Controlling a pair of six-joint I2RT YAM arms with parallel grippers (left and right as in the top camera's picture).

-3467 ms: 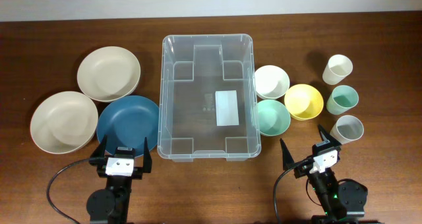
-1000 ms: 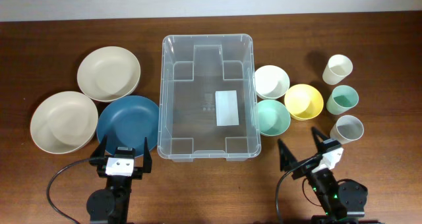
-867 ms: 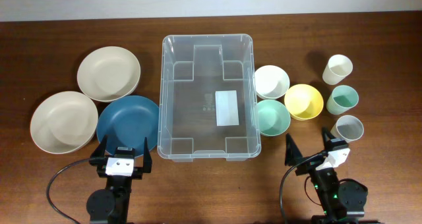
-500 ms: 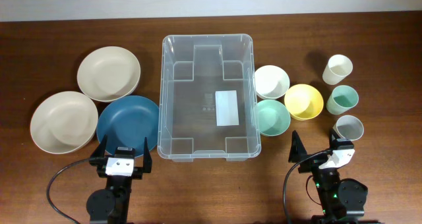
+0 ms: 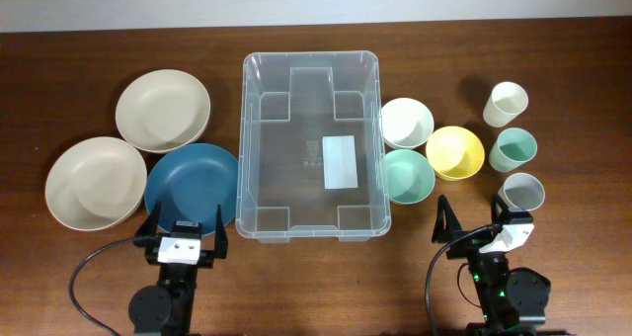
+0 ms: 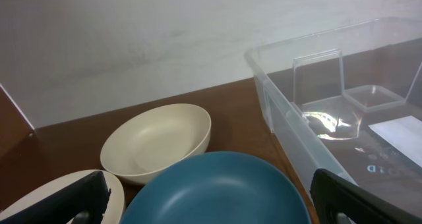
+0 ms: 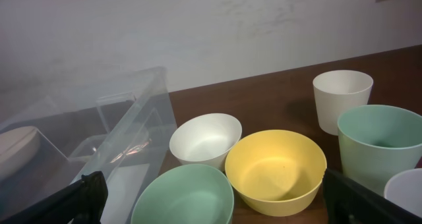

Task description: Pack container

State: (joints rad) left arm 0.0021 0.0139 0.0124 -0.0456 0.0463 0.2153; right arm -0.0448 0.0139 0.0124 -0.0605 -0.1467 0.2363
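- The left end effector (image 5: pixel 186 223) sits at the near edge of the counter (image 5: pixel 89 59) with its two fingers spread wide and nothing between them; its tips point at the near rim of the dark blue plate (image 5: pixel 192 183).
- The right end effector (image 5: pixel 470 221) is also spread wide and holds nothing. It is angled slightly to the left, with one finger near the mint green bowl (image 5: pixel 408 175) and the other just beside the pale grey cup (image 5: pixel 521 192).
- The container (image 5: pixel 243 148) stands in the middle of the counter, between the two groups of dishes, with its long sides running away from the arms. Nothing lies in it; the white label (image 5: pixel 340 162) shows through its clear base.
- Left of it are the blue plate and two cream plates, one farther back (image 5: pixel 163 109) and one to the far left (image 5: pixel 95 183); the blue plate overlaps both.
- Right of it the white bowl (image 5: pixel 406 122) and the mint green bowl sit against the container's wall, with the yellow bowl (image 5: pixel 455 151) beside them.
- Farther right, a cream cup (image 5: pixel 506 104), a green cup (image 5: pixel 514 149) and the grey cup stand upright in a column.
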